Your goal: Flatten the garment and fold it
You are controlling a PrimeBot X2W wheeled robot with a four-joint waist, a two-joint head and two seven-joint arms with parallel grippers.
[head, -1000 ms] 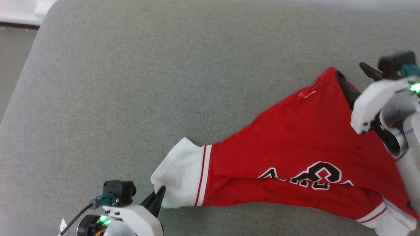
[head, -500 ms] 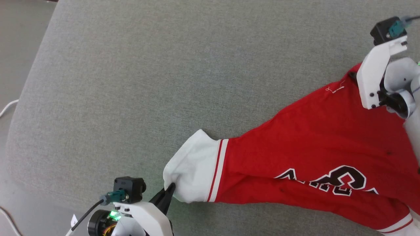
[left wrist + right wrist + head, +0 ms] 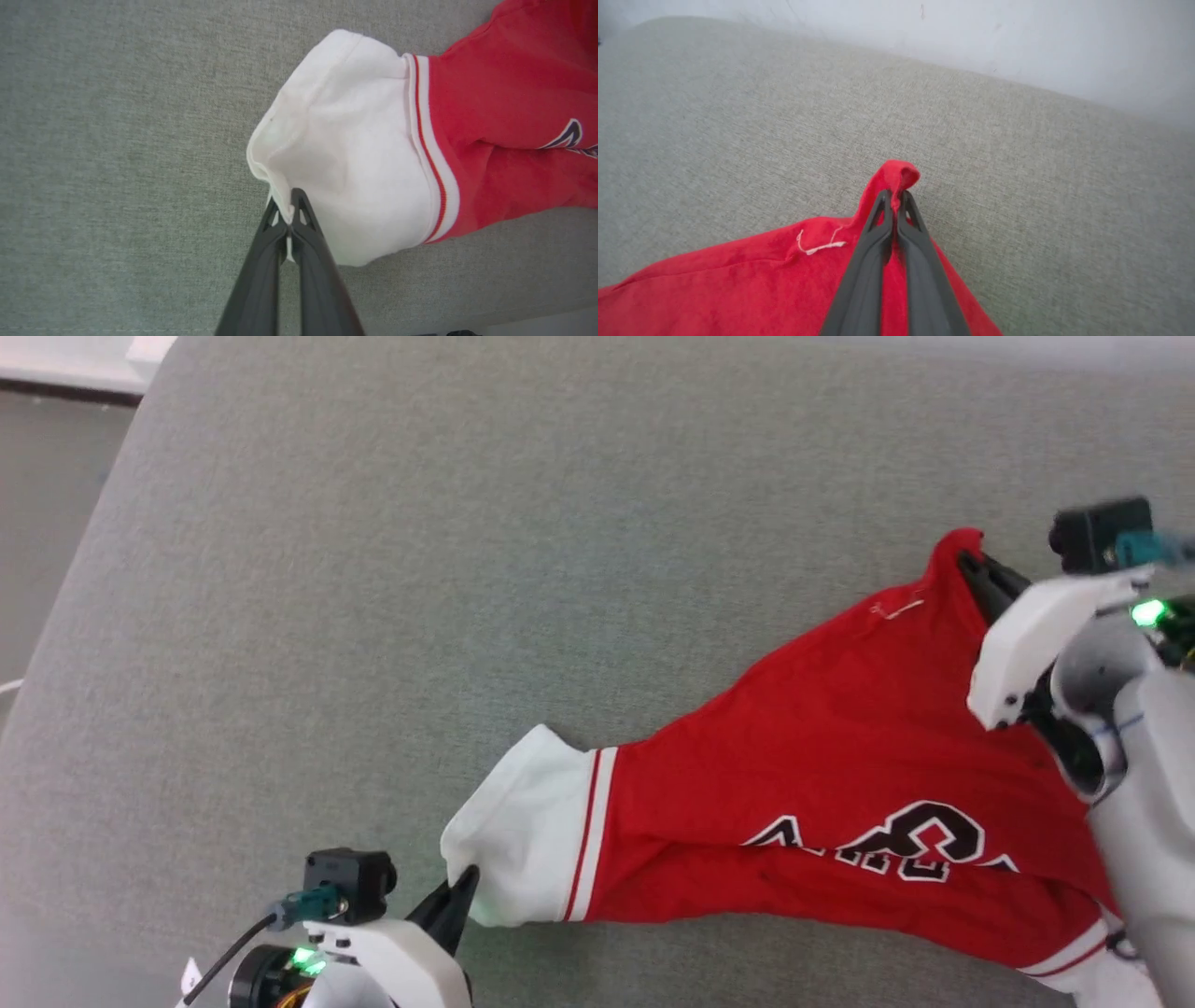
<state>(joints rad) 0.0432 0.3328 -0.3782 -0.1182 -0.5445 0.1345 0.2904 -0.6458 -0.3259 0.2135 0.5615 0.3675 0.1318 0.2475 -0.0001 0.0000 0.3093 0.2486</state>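
The garment (image 3: 822, 756), a red jersey shirt with white sleeves and black lettering, lies stretched across the grey cushion from lower middle to right. My left gripper (image 3: 464, 879) is shut on the edge of the white sleeve (image 3: 336, 154), pinching its hem between both fingers (image 3: 286, 210). My right gripper (image 3: 971, 565) is shut on a red corner of the garment (image 3: 896, 177), which pokes up above the fingertips (image 3: 893, 196). A loose white thread (image 3: 819, 245) lies on the red fabric beside them. A second white sleeve (image 3: 1088, 971) shows at the lower right, partly under my right forearm.
The grey fabric cushion (image 3: 420, 569) spreads wide to the left and back of the garment. Its rounded left edge (image 3: 84, 551) drops to the floor. A pale wall (image 3: 1017, 37) rises behind the cushion in the right wrist view.
The head camera has shifted between frames. The left gripper keeps its hold on the garment, and the right one has just closed on it; the right gripper with the red corner sits lower and further left than half a second ago.
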